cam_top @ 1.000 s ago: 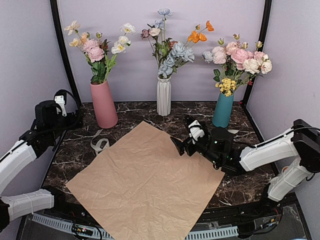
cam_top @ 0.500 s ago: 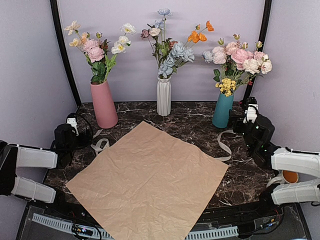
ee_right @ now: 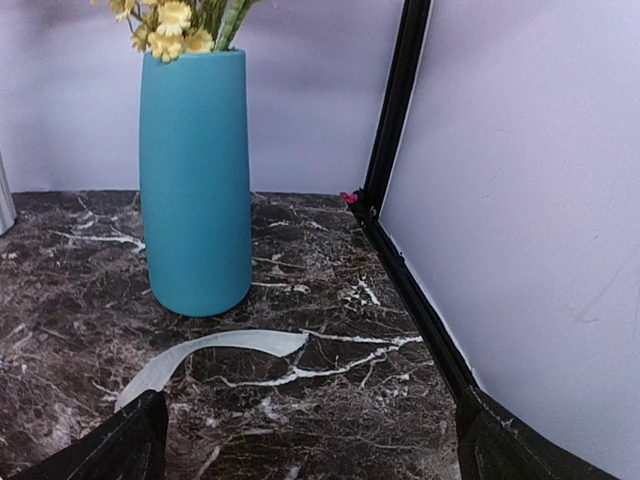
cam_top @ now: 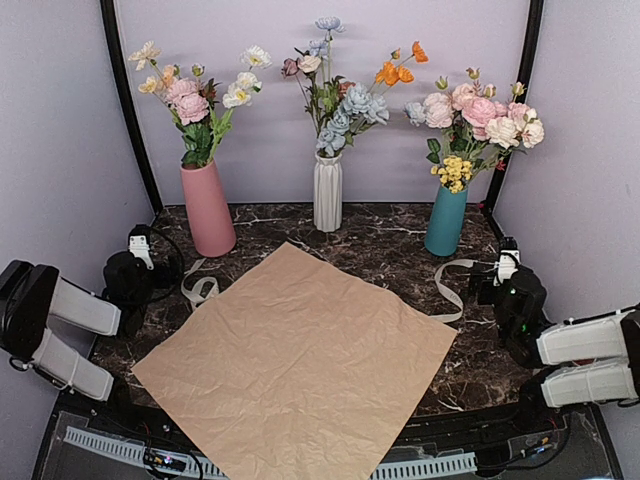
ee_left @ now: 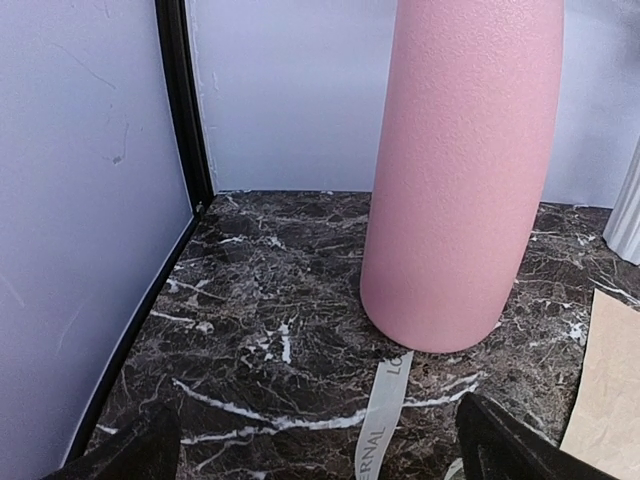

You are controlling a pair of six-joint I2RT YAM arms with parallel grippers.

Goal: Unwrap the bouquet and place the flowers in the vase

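Nearest: paper lies flat and open on the tabletop, nothing on it. Left arm sits folded at the left edge, right arm at the right edge, both clear of the paper.

Left fingers are spread wide and empty. They face the base of the pink vase. A ribbon lies on the marble between them, not touched.

Right fingers are also spread wide and empty, facing the teal vase. A second ribbon curls on the tabletop just in front of it.

Far back: flowers stand in the pink vase at back left, stems inside, heads up. White vase at back centre and the teal vase at back right hold other bunches, not task items.

Judgement: unwrapping and placing look done, so the step in hand is parking the arms. To do it well, keep both sets of fingers open and pull straight back toward the bases. No sideways swing near the pink vase; it is tall and top-heavy with blooms, so a knock could tip it. Lift clear of the ribbon so it doesn't drag. Stay off the paper edge, since a light sheet probably slides easily.
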